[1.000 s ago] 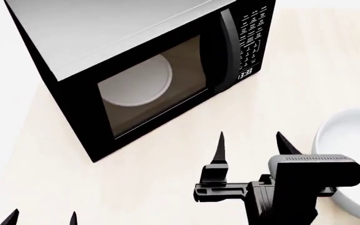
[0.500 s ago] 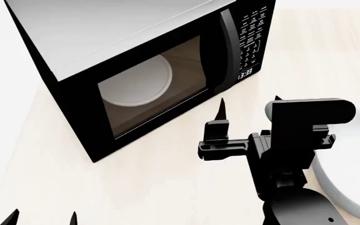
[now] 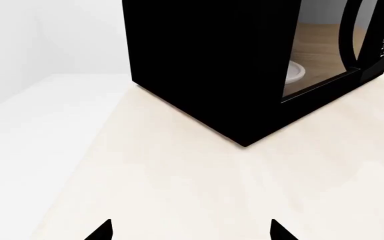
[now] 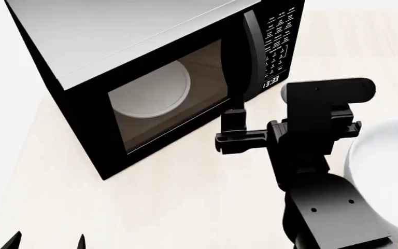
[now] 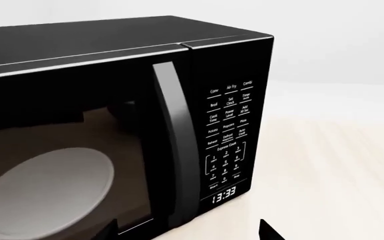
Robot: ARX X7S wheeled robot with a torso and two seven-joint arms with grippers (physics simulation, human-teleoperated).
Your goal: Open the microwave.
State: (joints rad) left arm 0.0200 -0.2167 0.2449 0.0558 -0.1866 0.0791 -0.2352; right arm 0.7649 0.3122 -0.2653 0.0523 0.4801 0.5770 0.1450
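The right end effector (image 4: 265,122), fingers spread, hovers before the microwave's (image 4: 151,67) closed door by the handle (image 4: 252,52); clock reads 13:33.

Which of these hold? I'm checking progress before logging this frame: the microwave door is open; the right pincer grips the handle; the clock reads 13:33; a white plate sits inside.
1. The microwave door is open. False: it is shut.
2. The right pincer grips the handle. False: it is near but not closed on it.
3. The clock reads 13:33. True.
4. A white plate sits inside. True.
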